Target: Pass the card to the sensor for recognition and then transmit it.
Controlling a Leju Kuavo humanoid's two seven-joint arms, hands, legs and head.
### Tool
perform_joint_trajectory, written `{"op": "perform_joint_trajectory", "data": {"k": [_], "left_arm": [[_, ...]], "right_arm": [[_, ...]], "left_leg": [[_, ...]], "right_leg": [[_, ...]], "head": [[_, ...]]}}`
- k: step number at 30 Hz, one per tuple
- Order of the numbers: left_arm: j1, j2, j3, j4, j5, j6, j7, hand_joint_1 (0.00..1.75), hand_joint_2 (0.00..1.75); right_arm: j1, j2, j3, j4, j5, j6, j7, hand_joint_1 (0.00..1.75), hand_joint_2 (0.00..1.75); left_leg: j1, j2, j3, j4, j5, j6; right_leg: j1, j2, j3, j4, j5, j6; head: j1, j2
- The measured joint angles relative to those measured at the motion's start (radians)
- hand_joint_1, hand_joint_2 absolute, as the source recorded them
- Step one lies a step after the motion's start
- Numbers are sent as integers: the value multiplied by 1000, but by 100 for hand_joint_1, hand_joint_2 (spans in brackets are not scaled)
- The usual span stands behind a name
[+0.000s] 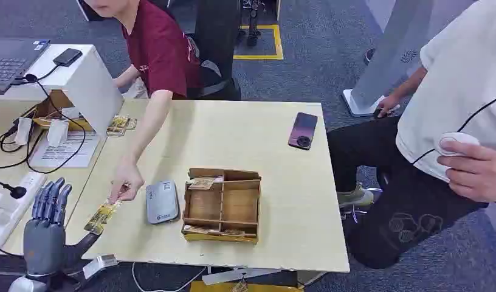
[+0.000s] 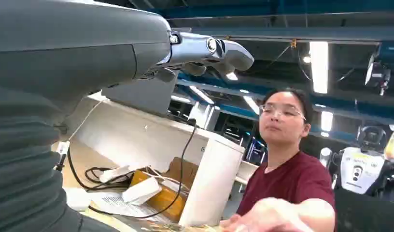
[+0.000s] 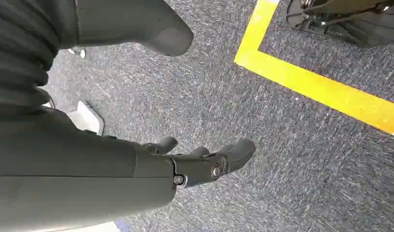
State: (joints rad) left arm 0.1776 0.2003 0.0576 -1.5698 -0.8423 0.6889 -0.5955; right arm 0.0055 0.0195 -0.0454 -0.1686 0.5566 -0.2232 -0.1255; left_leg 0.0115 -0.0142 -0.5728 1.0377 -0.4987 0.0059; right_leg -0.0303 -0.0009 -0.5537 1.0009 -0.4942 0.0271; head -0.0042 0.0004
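— Where do we see the card (image 1: 102, 216)?
— Just above the worktop (image 1: 282, 182), near its front-left edge, with a person's hand (image 1: 126, 188) holding its far end. The grey sensor (image 1: 162, 202) lies just beside it, and the wooden tray (image 1: 222, 205) sits on the sensor's other side.
— And our left hand (image 1: 46, 226)?
— Raised off the worktop's left corner, fingers (image 1: 52, 198) spread upward, grasping nothing, apart from the card.
— The right hand (image 3: 204, 162)?
— We see it hanging over grey carpet (image 3: 291, 159), fingers loosely extended, released.
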Motion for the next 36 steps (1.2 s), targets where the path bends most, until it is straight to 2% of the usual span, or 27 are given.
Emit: {"op": "perform_joint_trajectory", "data": {"k": [3,4,5,6,22,31,33,34,36], "left_arm": [[0,0,0,1,-4,0,0,0,175],[0,0,0,1,-5,0,0,38,175],[0,-1,0,1,-6,0,0,155,175],[0,-1,0,2,-6,0,0,175,175],[0,2,0,6,30,1,-11,175,175],[1,8,-4,6,110,-6,-45,175,175],[0,6,-4,6,157,-42,-45,175,175],[-1,5,-4,6,198,-91,-35,175,175],[-6,3,-6,6,289,-243,16,175,175]], "right_arm": [[0,0,0,0,1,0,0,0,175],[0,1,0,0,2,0,0,0,175],[0,1,0,0,2,0,0,0,175],[0,1,0,0,3,0,0,0,175],[0,1,0,0,11,0,0,0,175],[-1,1,0,0,18,-1,0,0,175],[-1,1,0,0,17,-2,0,0,175],[0,1,0,0,16,-3,0,0,175],[0,2,-2,0,8,-7,0,0,175]], "left_leg": [[0,0,0,0,0,0],[0,0,0,0,0,0],[0,0,0,0,0,0],[0,0,0,0,0,0],[0,0,0,0,0,0],[0,0,0,0,0,0],[0,0,0,0,0,0],[0,0,0,0,0,0],[0,0,0,0,0,0]], "right_leg": [[0,0,0,0,0,0],[0,0,0,0,0,0],[0,0,0,0,0,0],[0,0,0,0,0,0],[0,0,0,0,0,0],[0,0,0,0,0,0],[0,0,0,0,0,0],[0,0,0,0,0,0],[0,0,0,0,0,0]], "head": [[0,0],[0,0],[0,0],[0,0],[0,0],[0,0],[0,0],[0,0],[0,0]]}}
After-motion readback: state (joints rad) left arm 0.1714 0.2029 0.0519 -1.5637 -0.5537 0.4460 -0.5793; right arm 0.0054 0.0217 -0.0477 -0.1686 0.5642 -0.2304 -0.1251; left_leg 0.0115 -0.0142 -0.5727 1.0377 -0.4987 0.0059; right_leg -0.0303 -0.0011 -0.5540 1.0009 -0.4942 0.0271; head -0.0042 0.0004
